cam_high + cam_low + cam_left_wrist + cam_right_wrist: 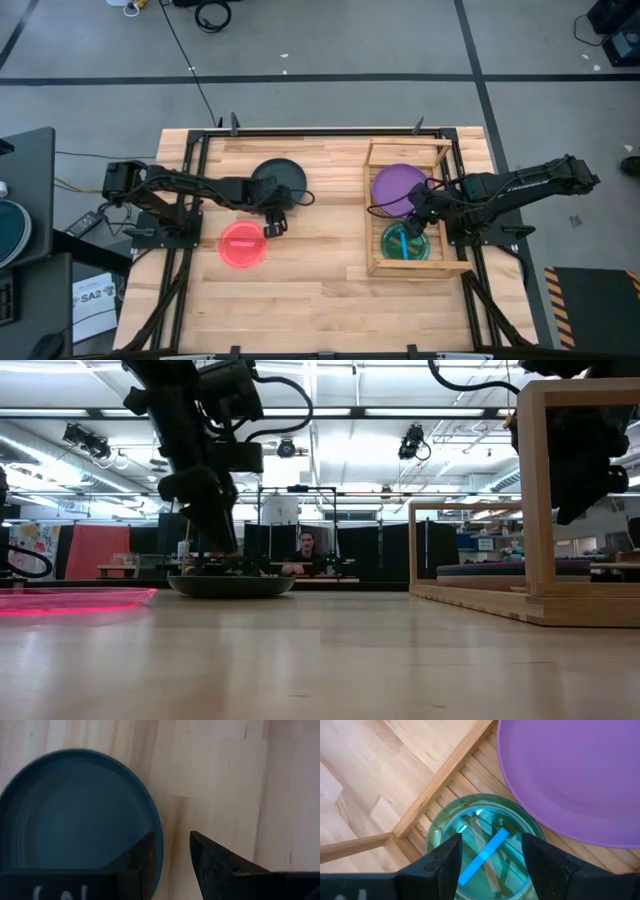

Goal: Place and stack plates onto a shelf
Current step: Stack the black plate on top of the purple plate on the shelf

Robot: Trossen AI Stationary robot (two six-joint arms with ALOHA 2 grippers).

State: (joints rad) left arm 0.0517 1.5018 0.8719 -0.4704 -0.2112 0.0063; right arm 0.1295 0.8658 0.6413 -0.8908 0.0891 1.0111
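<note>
The dark teal plate [280,180] lies flat on the table and also shows in the low view [230,586]. My left gripper [272,222] is open at its near rim [159,840], with one finger over the plate's inside and one outside [171,836]. The red-pink plate [243,245] lies flat just nearer. The light-wood shelf [372,205] holds the purple plate [398,185] on its far half. On its near half sits the translucent green plate [436,822] with the cyan one [480,850] inside. My right gripper [491,840] hovers open above that stack. Orange and pale pink plates are out of view. My left gripper comes at the teal plate's near rim [159,840] from above, pointing down, one finger [145,855] over the inside and the other [210,860] outside. Whether either finger touches the rim, I cannot tell. The plate rests flat on the table.
The shelf's raised wooden rails [535,490] stand around the stacked plates. Black frame bars [190,150] run along the table's left, right and far edges. Bare tabletop [320,280] lies between the red-pink plate and the shelf. A person sits far behind the table [308,555].
</note>
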